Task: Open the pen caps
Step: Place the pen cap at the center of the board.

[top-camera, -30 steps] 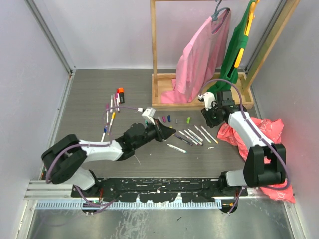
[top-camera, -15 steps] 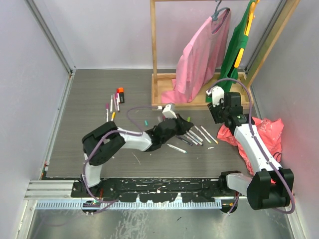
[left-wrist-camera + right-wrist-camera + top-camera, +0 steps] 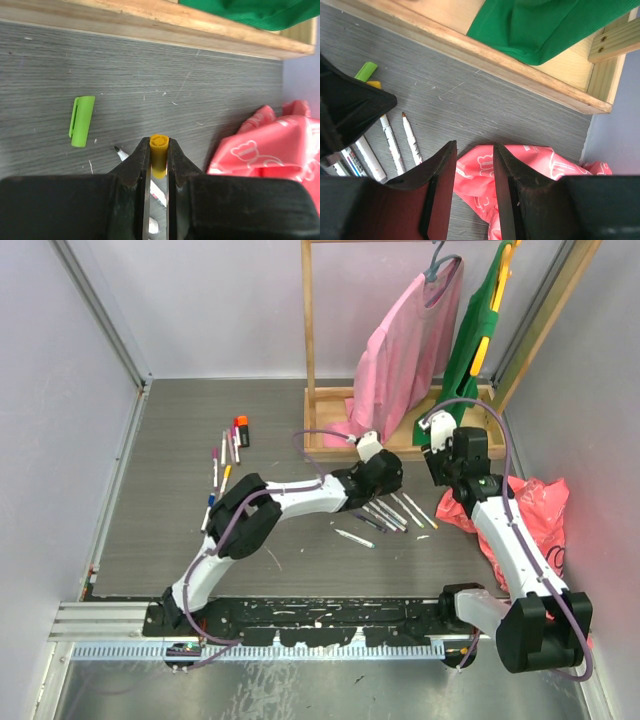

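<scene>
A yellow cap [image 3: 159, 146] is pinched between the fingers of the left gripper [image 3: 159, 162], with its round end turned toward the wrist camera. The jaws are drawn narrow on it. Whether the cap touches the grey table [image 3: 150, 75] cannot be told. It is held near the wooden rack base [image 3: 165, 20]. A green cap [image 3: 81, 121] is seen lying flat on the table to the left of the grip, apart from it. A dark pen tip [image 3: 120, 152] is visible just beside the left finger.

From the top view, the left arm is seen stretched far across to the right. Its gripper is placed at the far end of a row of pens [image 3: 392, 512] laid side by side at a slant. One loose pen [image 3: 355, 538] lies apart from the row, nearer the bases. More pens with coloured ends [image 3: 222, 462] are grouped on the left part of the table. An orange-and-black marker [image 3: 241, 430] lies at their far end.

The right gripper [image 3: 473, 147] is held with its jaws partly apart and nothing between them. A pink bag [image 3: 520, 165] is seen under the gap. A green garment [image 3: 545, 25] and a pink garment [image 3: 400, 350] are hung on the rack behind.
</scene>
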### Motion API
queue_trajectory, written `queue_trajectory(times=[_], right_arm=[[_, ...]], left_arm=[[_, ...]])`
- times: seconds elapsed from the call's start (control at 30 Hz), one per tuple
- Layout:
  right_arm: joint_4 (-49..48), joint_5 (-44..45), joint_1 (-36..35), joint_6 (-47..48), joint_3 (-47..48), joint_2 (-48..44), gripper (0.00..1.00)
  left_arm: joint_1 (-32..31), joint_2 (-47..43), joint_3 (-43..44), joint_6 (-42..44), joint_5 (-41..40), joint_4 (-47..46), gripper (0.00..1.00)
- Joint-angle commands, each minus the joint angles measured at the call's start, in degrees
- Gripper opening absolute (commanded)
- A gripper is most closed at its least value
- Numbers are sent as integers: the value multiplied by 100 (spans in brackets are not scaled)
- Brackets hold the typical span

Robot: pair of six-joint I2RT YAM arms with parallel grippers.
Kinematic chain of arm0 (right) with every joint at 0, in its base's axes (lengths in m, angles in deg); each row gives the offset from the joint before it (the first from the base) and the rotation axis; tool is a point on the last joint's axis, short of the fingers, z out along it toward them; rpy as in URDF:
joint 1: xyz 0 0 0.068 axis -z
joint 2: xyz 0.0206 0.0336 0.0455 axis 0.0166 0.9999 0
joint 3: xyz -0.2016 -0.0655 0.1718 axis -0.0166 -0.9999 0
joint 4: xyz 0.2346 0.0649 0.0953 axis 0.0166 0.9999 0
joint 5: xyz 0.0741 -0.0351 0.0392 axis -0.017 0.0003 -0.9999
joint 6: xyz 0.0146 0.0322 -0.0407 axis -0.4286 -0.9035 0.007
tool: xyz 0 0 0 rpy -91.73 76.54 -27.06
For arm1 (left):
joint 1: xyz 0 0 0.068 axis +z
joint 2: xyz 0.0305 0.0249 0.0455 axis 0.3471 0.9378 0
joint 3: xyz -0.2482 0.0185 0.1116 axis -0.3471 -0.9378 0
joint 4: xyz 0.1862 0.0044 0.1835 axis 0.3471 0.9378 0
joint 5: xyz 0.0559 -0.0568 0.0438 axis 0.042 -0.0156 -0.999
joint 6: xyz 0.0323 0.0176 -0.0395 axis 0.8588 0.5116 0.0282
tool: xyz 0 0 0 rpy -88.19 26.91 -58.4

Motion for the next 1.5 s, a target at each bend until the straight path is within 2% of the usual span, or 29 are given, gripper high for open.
queue_trajectory(times=[0.0, 0.23, 0.33, 0.57, 0.87, 1.2, 1.47], right_arm=[[-404, 119, 23, -81, 20, -212, 41], [-415, 120, 23, -81, 7, -223, 41], [-415, 101, 27, -76, -3, -214, 41], [-415, 83, 23, -72, -14, -192, 41], [-415, 66, 24, -54, -24, -179, 41], [-407, 14, 23, -46, -36, -181, 41], [-409, -49, 23, -36, -46, -241, 41]], left_arm=[[17, 449, 943, 254, -164, 1135, 2], [146, 1054, 1849, 289, -15, 1782, 5], [188, 1174, 1958, 266, 24, 1825, 7], [245, 1358, 2165, 326, 122, 1874, 24], [283, 1459, 2270, 320, 272, 1897, 27], [285, 802, 2102, 815, 404, 1616, 35], [271, -202, 1042, 848, 600, 907, 35]])
